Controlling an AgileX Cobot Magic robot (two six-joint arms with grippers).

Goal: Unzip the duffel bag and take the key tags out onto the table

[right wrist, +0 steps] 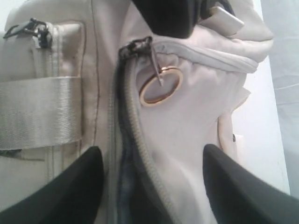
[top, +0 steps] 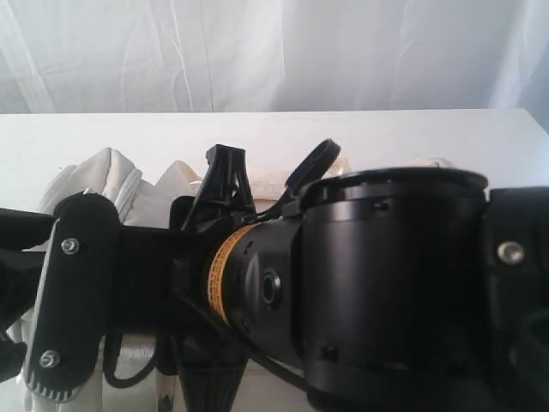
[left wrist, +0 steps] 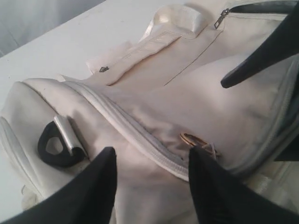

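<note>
Pincer positions: left pincer (left wrist: 152, 151) hung part open and empty over the duffel bag (left wrist: 187, 93), which lay on the white desk (top: 386, 137) before a white curtain (top: 274, 51); right pincer (right wrist: 152, 148), also part open, flanked the bag's gold zip ring (right wrist: 160, 87) without touching it.

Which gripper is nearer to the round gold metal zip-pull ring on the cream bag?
Right gripper: the ring looks larger in its wrist view; the left gripper stands farther from it.
</note>
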